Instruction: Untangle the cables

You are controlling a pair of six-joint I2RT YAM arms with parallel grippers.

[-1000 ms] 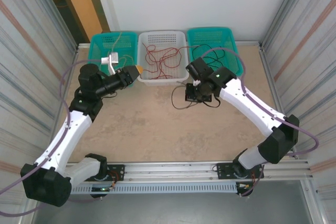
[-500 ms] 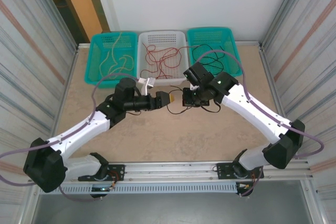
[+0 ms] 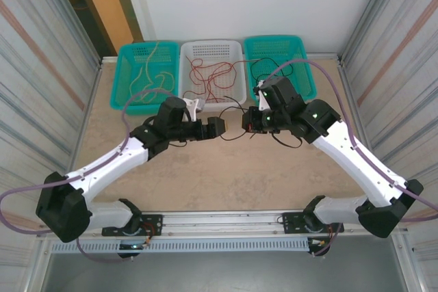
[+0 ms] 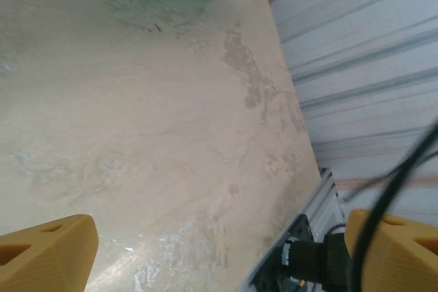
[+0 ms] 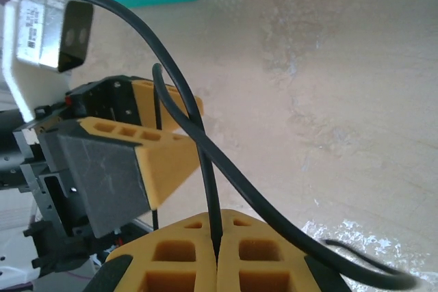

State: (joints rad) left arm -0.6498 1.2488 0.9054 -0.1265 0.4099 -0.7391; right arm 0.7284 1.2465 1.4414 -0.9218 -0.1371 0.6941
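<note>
- Top external view: the left gripper and the right gripper are seen tip to tip, just in front of the white basket and near its front wall.
- The left gripper's jaws are spread wide. In the left wrist view its fingers are set at opposite lower corners, with bare table between them.
- The right gripper's jaws are pressed together on the black cable, which is pinched between the yellow pads.
- From the pinch, the black cable is run past the left gripper's fingers. Whether it touches them cannot be told.
- A red cable is spread inside the white basket.
- A tan cable is laid in the left teal basket, just beside the white basket.
- Dark strands are seen in the right teal basket, on the white basket's other side. Whether they belong to the pinched cable cannot be told.
</note>
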